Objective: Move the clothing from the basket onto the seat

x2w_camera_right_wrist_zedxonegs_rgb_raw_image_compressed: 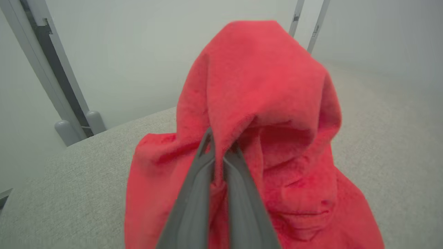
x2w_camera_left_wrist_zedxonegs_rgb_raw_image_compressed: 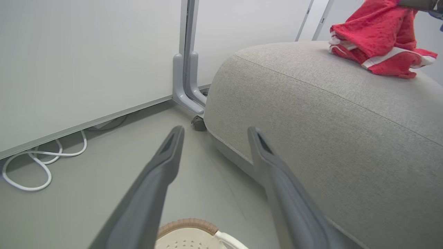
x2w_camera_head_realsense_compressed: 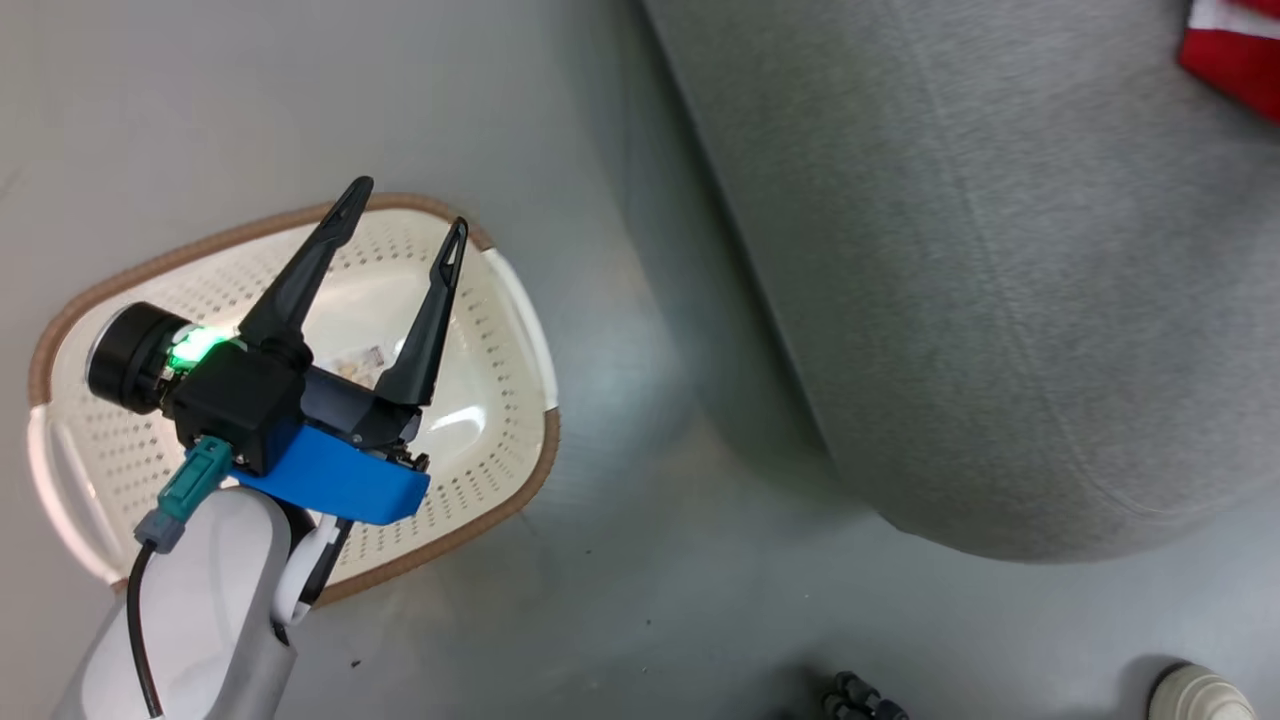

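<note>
Now, the plain red garment (x2w_camera_right_wrist_zedxonegs_rgb_raw_image_compressed: 263, 103) hangs bunched from your right gripper (x2w_camera_right_wrist_zedxonegs_rgb_raw_image_compressed: 219, 152), whose fingers are pinched tight on a fold of it — nothing else holds it up. Under it lies the seat (x2w_camera_right_wrist_zedxonegs_rgb_raw_image_compressed: 69, 180). In the left wrist view the striped garment (x2w_camera_left_wrist_zedxonegs_rgb_raw_image_compressed: 391, 58) rests on that cushion at about one o'clock, and the hanging cloth seems to meet it.

The step in hand is, I judge, the release. Lower until most of the cloth sits on the cushion, then part the fingers fully and lift straight away, so the soft pile does not snag and trail up with you. Keep it well in from the rounded edge, where a loose fold could slide off to the ground (x2w_camera_head_realsense_compressed: 600, 600).

Your left gripper (x2w_camera_head_realsense_compressed: 408, 205) stands wide, holding nothing, over the basket (x2w_camera_head_realsense_compressed: 500, 290) at eight o'clock in the head view. Its bottom is bare down to the label (x2w_camera_head_realsense_compressed: 365, 360) — so this looks like the last piece.
</note>
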Available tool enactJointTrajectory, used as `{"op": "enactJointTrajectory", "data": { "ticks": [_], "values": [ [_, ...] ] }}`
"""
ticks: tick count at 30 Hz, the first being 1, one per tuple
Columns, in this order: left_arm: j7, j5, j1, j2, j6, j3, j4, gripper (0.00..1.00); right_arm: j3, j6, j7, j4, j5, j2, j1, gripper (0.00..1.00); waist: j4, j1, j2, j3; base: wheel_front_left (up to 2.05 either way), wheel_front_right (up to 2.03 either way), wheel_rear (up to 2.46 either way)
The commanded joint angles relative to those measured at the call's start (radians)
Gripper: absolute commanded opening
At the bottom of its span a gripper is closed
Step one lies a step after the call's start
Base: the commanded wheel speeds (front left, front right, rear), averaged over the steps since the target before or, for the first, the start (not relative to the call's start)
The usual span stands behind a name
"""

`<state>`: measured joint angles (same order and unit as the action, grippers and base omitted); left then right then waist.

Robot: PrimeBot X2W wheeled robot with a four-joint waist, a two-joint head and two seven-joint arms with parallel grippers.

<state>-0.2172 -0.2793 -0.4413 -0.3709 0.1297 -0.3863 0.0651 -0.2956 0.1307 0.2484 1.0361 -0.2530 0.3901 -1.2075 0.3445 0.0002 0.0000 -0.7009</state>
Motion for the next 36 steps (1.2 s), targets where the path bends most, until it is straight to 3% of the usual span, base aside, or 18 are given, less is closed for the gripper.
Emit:
{"op": "enactJointTrajectory", "data": {
  "ticks": [1, 9, 10, 12, 13, 14, 15, 23, 36],
  "values": [
    [-0.005, 0.006, -0.02, 0.002, -0.003, 0.001, 0.0, 1.0, -0.016, 0.0, 0.008, 0.014, 0.01, -0.01, 0.021, 0.0, -0.038, -0.0002, 0.0, -0.037, 0.0, 0.0, 0.0],
    [-0.029, -0.006, -0.032, 0.03, -0.005, -0.009, 0.041, 1.0, -0.065, 0.0, 0.014, 0.056, 0.075, -0.017, 0.052, 0.0, -0.055, -0.0002, 0.0, -0.019, 0.0, 0.0, 0.0],
    [-0.032, -0.007, -0.033, 0.033, -0.005, -0.011, 0.048, 1.0, -0.066, 0.0, 0.014, 0.058, 0.083, -0.02, 0.051, 0.05, -0.056, -0.0002, 0.0, -0.014, 0.0, 0.0, 0.0],
    [-0.035, -0.008, -0.035, 0.041, -0.004, -0.014, 0.06, 1.0, -0.067, 0.0, 0.015, 0.06, 0.103, -0.023, 0.054, 0.33, -0.058, -0.0002, 0.0, -0.001, 0.0, 0.0, 0.0],
    [-0.038, -0.009, -0.036, 0.045, -0.004, -0.016, 0.067, 1.0, -0.065, 0.0, 0.016, 0.062, 0.111, -0.025, 0.056, 0.42, -0.059, -0.0002, 0.0, 0.006, 0.0, 0.0, 0.0],
    [-0.041, -0.01, -0.037, 0.048, -0.004, -0.017, 0.075, 1.0, -0.063, 0.0, 0.016, 0.063, 0.12, -0.025, 0.058, 0.62, -0.06, -0.0002, 0.0, 0.014, 0.0, 0.0, 0.0],
    [-0.042, -0.013, -0.036, 0.051, -0.004, -0.018, 0.082, 1.0, -0.06, 0.0, 0.016, 0.064, 0.128, -0.025, 0.061, 1.0, -0.061, -0.0002, 0.0, 0.024, 0.0, 0.0, 0.0],
    [-0.048, -0.056, 0.016, 0.11, -0.002, -0.009, 0.156, 1.0, 0.014, 0.0, 0.017, 0.048, 0.152, -0.03, 0.13, 1.0, -0.092, -0.0002, 0.0, 0.173, 0.0, 0.0, 0.0],
    [-0.049, -0.08, 0.243, 0.216, 0.0, 0.117, 0.216, 1.0, 0.202, 0.0, 0.018, -0.08, 0.102, -0.086, 0.407, 1.0, -0.161, -0.0002, 0.0, 0.498, 0.0, 0.0, 0.0]
  ]
}}
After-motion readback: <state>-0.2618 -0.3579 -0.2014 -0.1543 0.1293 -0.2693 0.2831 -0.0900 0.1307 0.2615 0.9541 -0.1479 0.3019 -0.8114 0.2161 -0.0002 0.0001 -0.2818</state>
